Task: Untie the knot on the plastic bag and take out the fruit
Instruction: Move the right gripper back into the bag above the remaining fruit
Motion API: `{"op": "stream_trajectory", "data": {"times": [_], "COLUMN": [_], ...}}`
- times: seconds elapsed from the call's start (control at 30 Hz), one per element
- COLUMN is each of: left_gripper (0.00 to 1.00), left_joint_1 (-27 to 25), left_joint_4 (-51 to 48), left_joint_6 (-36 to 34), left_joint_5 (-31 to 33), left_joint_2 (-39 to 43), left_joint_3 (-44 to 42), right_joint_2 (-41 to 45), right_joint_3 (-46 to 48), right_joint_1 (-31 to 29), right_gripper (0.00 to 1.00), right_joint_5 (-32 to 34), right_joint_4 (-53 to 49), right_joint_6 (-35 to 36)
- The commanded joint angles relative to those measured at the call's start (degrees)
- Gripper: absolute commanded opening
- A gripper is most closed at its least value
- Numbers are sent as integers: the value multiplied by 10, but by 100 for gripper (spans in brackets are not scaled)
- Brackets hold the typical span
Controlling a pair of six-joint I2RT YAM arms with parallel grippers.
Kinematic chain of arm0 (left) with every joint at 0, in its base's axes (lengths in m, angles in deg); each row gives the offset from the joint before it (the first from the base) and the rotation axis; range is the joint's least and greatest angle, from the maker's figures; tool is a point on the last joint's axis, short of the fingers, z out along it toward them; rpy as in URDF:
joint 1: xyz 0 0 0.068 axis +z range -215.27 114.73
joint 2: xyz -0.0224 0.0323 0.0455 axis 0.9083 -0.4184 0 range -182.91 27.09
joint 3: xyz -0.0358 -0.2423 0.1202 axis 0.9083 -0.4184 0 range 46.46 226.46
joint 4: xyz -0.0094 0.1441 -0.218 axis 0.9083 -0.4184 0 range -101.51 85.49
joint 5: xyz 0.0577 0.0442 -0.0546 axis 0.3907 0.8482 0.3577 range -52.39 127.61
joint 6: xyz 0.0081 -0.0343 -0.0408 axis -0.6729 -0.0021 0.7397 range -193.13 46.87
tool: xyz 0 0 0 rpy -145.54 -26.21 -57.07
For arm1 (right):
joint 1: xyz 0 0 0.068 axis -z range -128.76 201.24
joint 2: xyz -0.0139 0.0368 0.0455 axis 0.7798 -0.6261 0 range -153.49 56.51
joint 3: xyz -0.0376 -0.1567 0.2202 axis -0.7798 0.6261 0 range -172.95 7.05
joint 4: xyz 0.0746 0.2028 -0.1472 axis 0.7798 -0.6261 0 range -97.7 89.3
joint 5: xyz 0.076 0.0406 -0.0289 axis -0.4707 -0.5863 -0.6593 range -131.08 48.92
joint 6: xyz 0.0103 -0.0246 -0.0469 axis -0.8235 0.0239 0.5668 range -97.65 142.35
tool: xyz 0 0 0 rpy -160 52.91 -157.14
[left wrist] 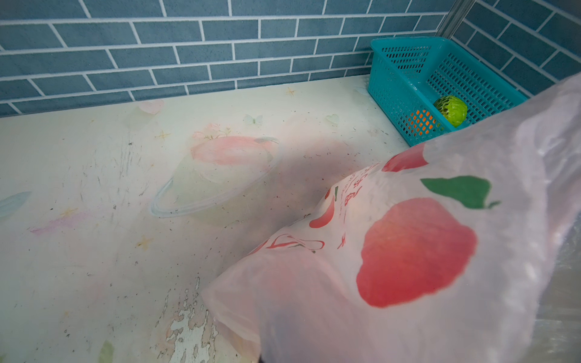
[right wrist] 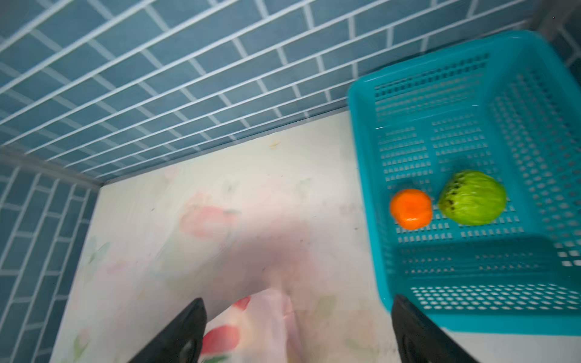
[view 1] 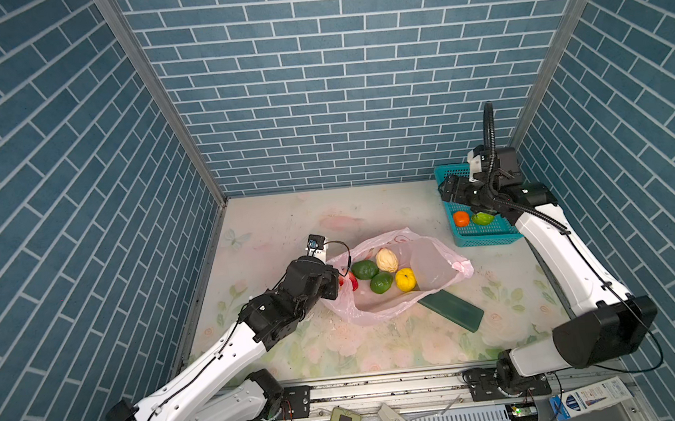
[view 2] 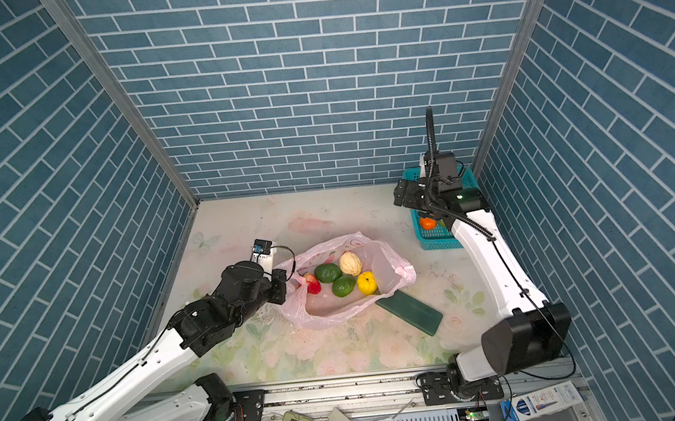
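The plastic bag [view 1: 436, 261] [view 2: 391, 269] lies open mid-table; no knot shows. Inside it sit two dark green fruit [view 1: 365, 269] [view 1: 381, 282], a cream one [view 1: 386, 259], a yellow one [view 1: 405, 279] and a red one [view 1: 352, 281]. My left gripper [view 1: 335, 280] [view 2: 288, 284] is shut on the bag's left rim; in the left wrist view the pink film [left wrist: 408, 251] hides the jaws. My right gripper [view 1: 444, 191] [right wrist: 297, 308] hangs open and empty beside the teal basket's left edge. An orange fruit [right wrist: 411, 209] and a bright green fruit [right wrist: 472, 198] rest in the basket.
The teal basket [view 1: 488, 238] [left wrist: 393, 91] stands in the back right corner against the tiled walls. A flat dark green block [view 1: 450, 305] lies on the table just in front of the bag, its end tucked under the bag's edge.
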Motion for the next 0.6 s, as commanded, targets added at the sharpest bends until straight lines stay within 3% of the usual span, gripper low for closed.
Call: {"op": "stream_trajectory", "data": {"times": [0.0,0.27,0.43,0.57], "left_gripper": [0,0,0,0], "left_joint_1": [-3,-3,-3,-3], "left_joint_4": [-17,-28,-33,-42], "left_joint_6": [2,8,7,10], "left_joint_5": [9,16,17,23], "left_joint_2": [-1,4,3,4], "left_joint_3": [10,14,21,22], "right_joint_2": [32,45,34,37], "right_joint_3": [-30,-73,-72,-25], "right_joint_1": [-62,-297,-390,-431], "right_gripper": [91,90,90,88], "right_joint_5": [-22,60,98,108], "right_joint_4": [-86,-119,-115,-99], "right_joint_6": [-10,-49,-58,-55]}}
